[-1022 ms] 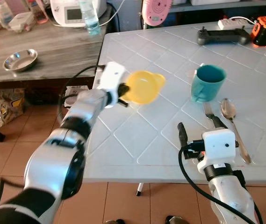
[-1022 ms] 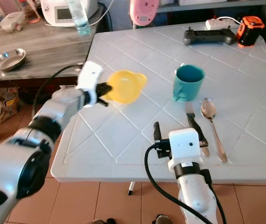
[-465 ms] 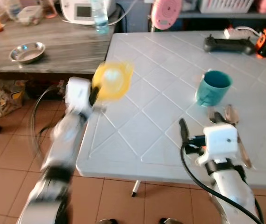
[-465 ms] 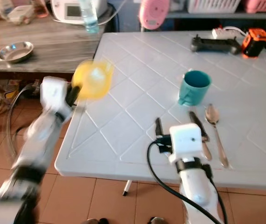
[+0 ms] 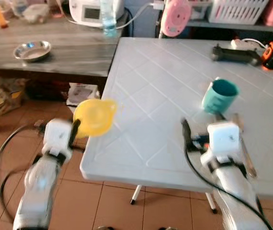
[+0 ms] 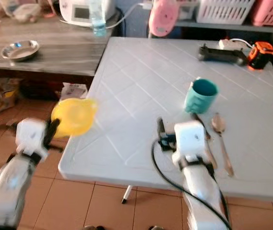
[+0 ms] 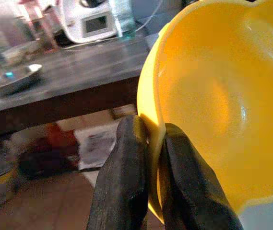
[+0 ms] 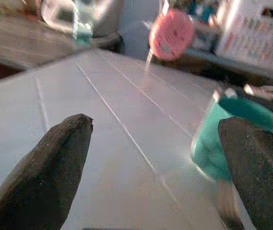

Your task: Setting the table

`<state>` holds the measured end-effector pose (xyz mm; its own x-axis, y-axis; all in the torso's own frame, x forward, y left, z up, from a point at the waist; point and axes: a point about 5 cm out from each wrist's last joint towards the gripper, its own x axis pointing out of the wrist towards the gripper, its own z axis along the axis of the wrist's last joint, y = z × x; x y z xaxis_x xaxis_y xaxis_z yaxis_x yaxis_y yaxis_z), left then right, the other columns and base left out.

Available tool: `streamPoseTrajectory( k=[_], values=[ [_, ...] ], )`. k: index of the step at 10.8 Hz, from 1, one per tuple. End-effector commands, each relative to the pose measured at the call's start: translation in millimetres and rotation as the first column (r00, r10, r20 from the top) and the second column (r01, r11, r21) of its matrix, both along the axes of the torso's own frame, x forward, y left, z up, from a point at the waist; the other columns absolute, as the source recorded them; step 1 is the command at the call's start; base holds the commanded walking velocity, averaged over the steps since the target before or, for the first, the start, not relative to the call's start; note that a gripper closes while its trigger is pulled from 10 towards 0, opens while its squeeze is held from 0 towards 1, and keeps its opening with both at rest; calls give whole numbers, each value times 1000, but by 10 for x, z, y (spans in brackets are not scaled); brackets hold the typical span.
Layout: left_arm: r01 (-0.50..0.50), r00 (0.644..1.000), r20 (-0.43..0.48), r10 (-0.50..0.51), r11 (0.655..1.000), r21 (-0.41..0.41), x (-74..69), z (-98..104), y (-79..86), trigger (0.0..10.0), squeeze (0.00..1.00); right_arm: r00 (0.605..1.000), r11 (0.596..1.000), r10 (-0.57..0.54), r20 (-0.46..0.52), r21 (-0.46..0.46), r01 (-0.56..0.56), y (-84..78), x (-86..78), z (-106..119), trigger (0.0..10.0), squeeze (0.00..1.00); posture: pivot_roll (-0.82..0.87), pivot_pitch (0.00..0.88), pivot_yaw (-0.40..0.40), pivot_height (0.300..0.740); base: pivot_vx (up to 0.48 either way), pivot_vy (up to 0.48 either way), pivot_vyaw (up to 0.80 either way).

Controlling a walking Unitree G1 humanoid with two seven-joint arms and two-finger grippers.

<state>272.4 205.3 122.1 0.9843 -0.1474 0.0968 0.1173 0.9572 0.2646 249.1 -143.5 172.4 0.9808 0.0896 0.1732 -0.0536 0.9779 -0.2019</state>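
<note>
Your left gripper (image 7: pixel 148 167) has the yellow bowl (image 5: pixel 94 116) pinched by its rim, one finger inside and one outside, as the left wrist view shows plainly. The bowl is off the white table (image 5: pixel 160 91), hanging just outside its left edge near the front-left corner, with floor tiles under it. It is tipped up on its side, mouth facing back toward you.

Judging from that, the step in hand is bringing the bowl over the table and setting it down as part of a place setting. The teal cup (image 5: pixel 219 96) stands toward the right side, and a spoon (image 6: pixel 221 139) lies just in front of it, running toward the front edge; beside it something like a fork is partly hidden by the right arm.

To do it well, lift the bowl clear of the table edge first, since the rim grip gives little margin if the bowl's underside knocks the lip. Turn the wrist so the mouth faces up before you lower. Aim for bare surface to the left of the cutlery, well in from the front edge. Let go only once the base sits flat.

Your right gripper (image 8: pixel 160 158) hovers spread wide and empty over the table near the cup. Keep it out of the bowl's path.
</note>
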Motion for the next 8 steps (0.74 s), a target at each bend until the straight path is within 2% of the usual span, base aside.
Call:
streamPoseTrajectory(
  k=[1, 3, 6, 7, 8],
  values=[
    [-27, 1000, 3, 27, 999, 21, -57, 41, 13, 0, 0, 1000, 1000, -10, 0, 8, 10, -17, 4, -14, 10000, 0, 76, 93, -1, 740, 0, 0, 0],
    [10, 999, 49, -10, 1000, 15, 14, 153, -153, 0, 0, 999, 999, -42, -14, 1, 42, -93, -59, -57, 10000, 0, 57, 97, -4, 740, 0, 0, 0],
    [2, 1000, 26, -3, 1000, 15, -11, 154, -212, 275, 0, 993, 993, -121, -17, 17, 121, -225, -102, -92, 10000, 0, 47, 92, 3, 740, 0, 0, 0],
    [-5, 1000, 22, 5, 1000, 19, 7, 157, -202, 3686, 0, 992, 992, -125, -15, 21, 125, -223, -100, -95, 10000, 0, 49, 87, 8, 740, 0, 0, 0],
    [-11, 1000, 20, 10, 1000, 29, 23, 166, -213, 6196, 0, 992, 992, -127, -16, 24, 127, -224, -99, -102, 10000, 0, 49, 87, 8, 740, 0, 0, 0]
  ],
)
